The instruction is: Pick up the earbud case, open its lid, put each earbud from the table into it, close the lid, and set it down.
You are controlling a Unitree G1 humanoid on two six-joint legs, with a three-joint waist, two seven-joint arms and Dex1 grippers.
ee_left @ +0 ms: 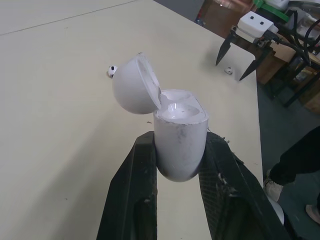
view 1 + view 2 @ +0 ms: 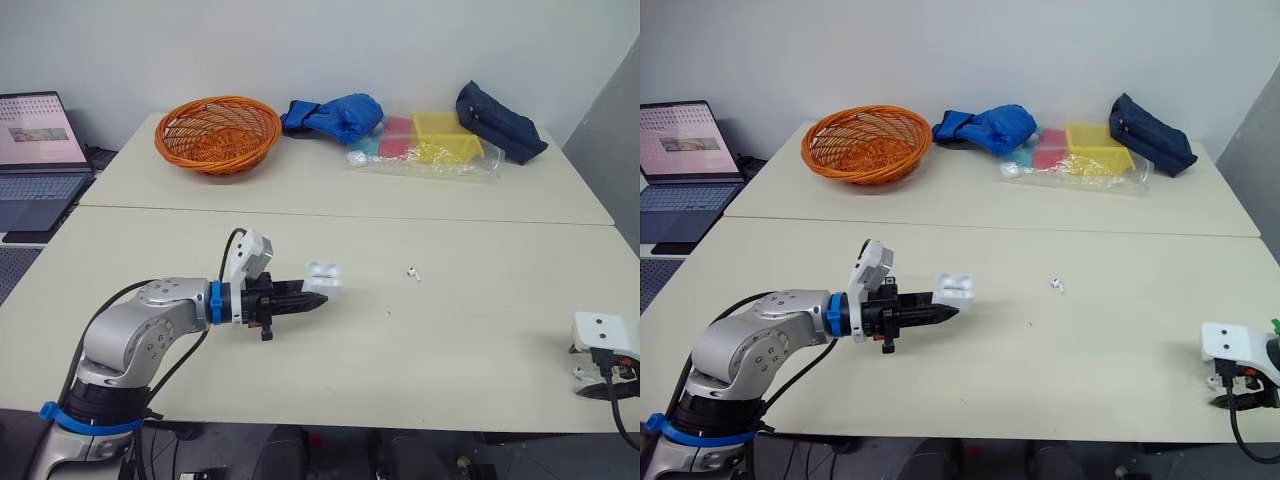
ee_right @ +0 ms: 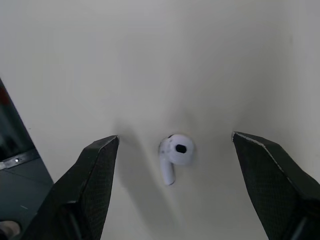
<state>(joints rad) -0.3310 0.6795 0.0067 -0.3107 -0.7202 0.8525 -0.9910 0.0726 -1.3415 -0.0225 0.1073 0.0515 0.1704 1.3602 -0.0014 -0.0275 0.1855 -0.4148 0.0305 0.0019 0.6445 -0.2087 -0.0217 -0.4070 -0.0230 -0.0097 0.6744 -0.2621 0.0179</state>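
Observation:
My left gripper (image 2: 316,299) is shut on the lower body of the white earbud case (image 2: 323,277), held above the near table left of centre. The case stands upright with its lid (image 1: 134,85) swung open, and the wells inside look empty. One white earbud (image 2: 412,272) lies on the table to the right of the case. At the table's front right corner, my right gripper (image 3: 175,136) hangs open just over a second earbud (image 3: 175,151), one finger on each side of it without touching.
On the far table stand an orange wicker basket (image 2: 218,132), a blue cloth (image 2: 335,115), a clear bag of coloured boxes (image 2: 430,146) and a navy pouch (image 2: 498,121). A laptop (image 2: 35,150) sits at the far left. The table's edge runs close by my right gripper.

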